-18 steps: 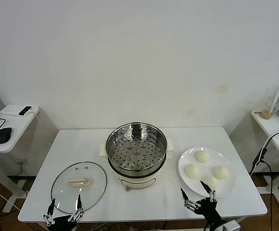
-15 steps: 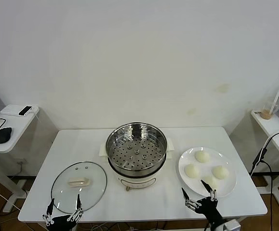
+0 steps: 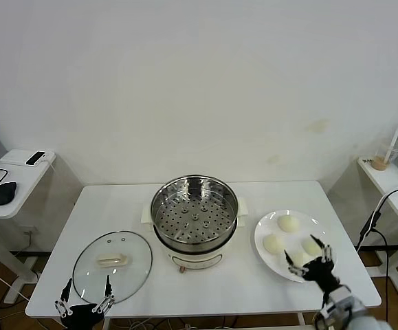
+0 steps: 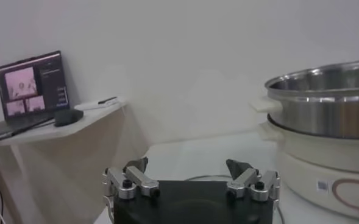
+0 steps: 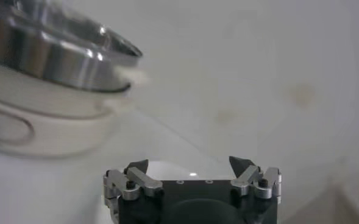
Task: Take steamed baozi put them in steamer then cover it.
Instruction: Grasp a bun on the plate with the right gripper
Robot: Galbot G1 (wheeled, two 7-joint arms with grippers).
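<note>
The steamer (image 3: 195,218), a shiny perforated steel basket on a cream pot base, stands mid-table with nothing in it; the wrist views show it from the side (image 4: 325,91) (image 5: 45,49). Several white baozi lie on the white plate (image 3: 264,227) at the right, one at the back (image 3: 288,222). The cover (image 3: 89,271), clear glass with a cream handle, lies flat at the front left. My right gripper (image 3: 308,253) hovers open over the plate's near side, partly hiding a baozi. Below the cover, at the table's front edge, my left gripper (image 3: 86,287) is open and holds nothing.
A side table (image 3: 16,180) at the left carries a black mouse (image 3: 4,193) and a white box. Another at the right holds a drink cup (image 3: 383,157), with a cable hanging beside it. The left wrist view shows a lit laptop (image 4: 33,85).
My right gripper has moved from the table's front edge forward and to the right, over the plate's near side. The left gripper has barely shifted.
</note>
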